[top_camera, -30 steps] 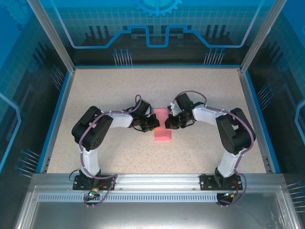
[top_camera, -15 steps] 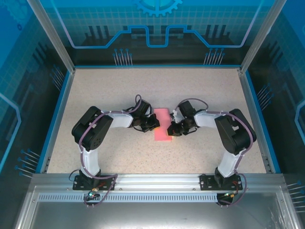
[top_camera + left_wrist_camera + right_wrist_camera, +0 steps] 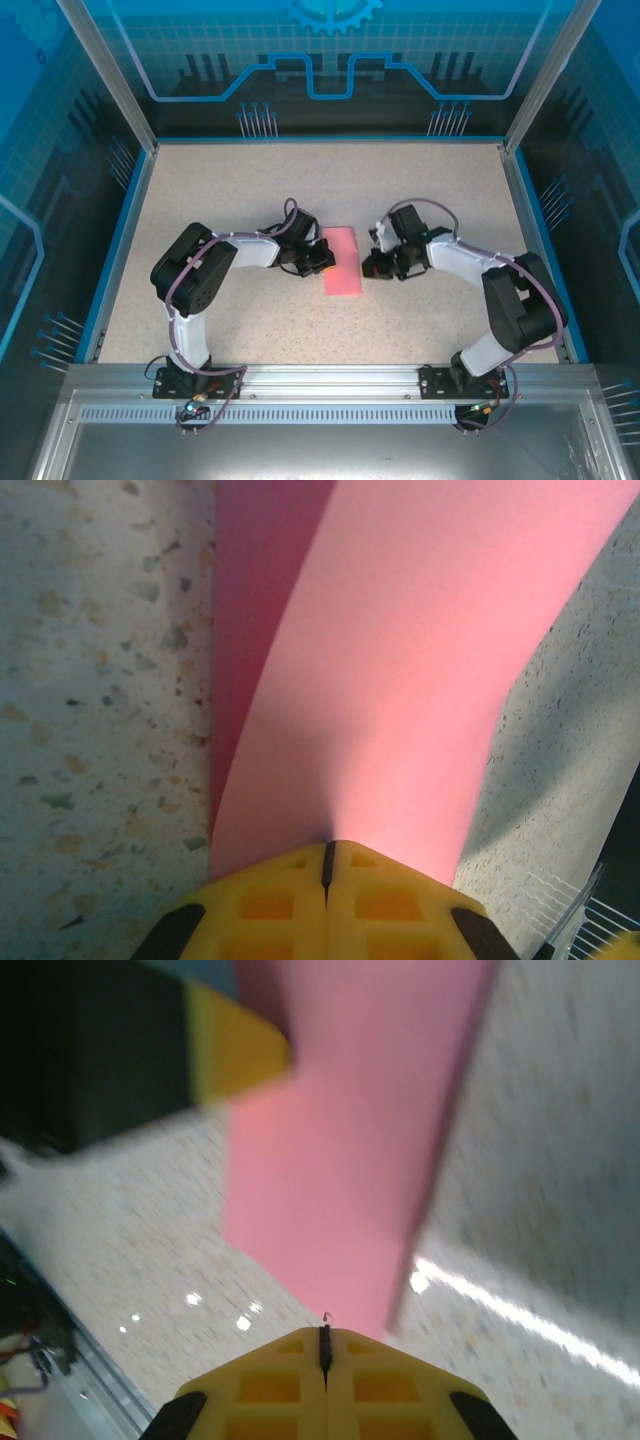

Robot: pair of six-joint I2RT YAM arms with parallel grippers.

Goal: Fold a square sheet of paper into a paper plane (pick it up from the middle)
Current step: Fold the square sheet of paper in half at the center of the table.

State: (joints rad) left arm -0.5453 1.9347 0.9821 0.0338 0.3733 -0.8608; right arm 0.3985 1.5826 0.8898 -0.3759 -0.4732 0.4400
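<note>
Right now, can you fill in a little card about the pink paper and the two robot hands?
pink paper: lies on the speckled table, a rectangle with two layers
top layer: bows up a little over a darker layer, as the left wrist view shows
left gripper: shut, tips at the paper's left edge
right gripper: shut, just beside the paper's right edge; touching or not, cannot tell
plane shape: not made yet

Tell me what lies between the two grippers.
The pink sheet of paper, folded over, lies between the left gripper and right gripper, seen in the top view.
</note>
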